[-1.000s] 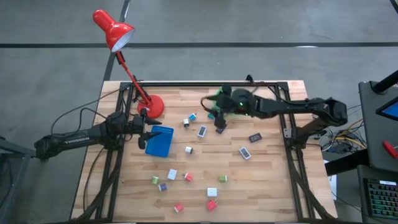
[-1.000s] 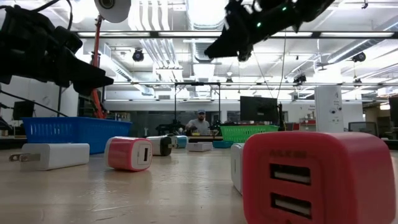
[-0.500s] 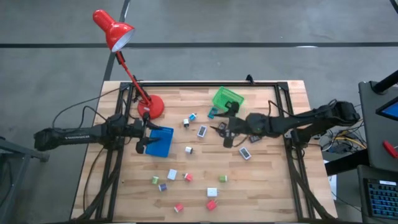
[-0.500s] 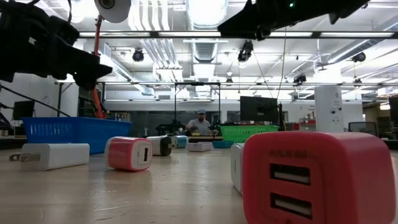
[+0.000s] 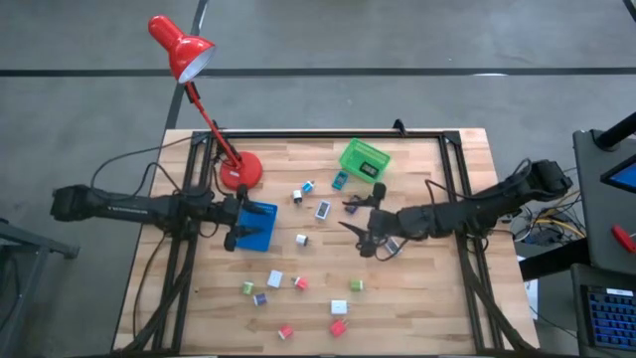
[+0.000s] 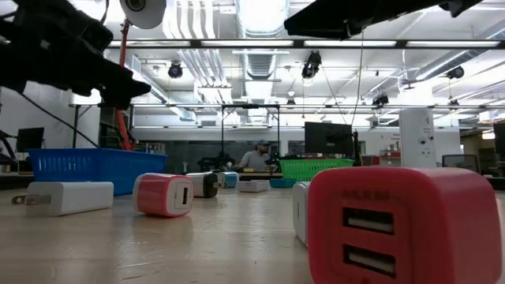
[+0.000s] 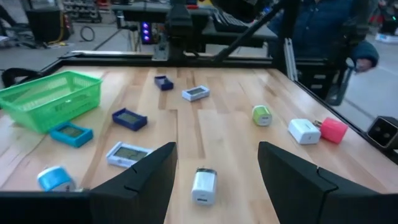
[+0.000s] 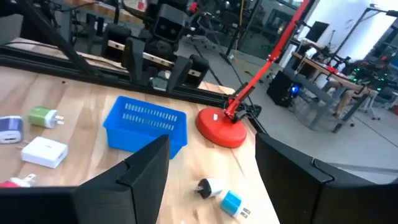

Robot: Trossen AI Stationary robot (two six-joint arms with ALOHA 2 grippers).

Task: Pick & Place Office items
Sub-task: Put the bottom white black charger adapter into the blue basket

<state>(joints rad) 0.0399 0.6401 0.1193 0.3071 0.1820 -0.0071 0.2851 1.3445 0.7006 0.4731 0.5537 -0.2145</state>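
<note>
Blue tray, green basket, red lamp

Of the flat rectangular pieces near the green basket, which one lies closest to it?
The teal flat piece, just off the green basket on its left-arm side. The white-framed piece and the dark piece lie farther out.

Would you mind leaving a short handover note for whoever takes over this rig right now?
Left pincer: open, empty, over the blue tray.
Right pincer: open, empty, above mid-table.
Items: chargers and small flat pieces scattered over the table; a white charger lies between the pincers, a teal piece beside the green basket.
Done: cannot tell whether anything is binned.
Left: nearly all items still to place.
</note>
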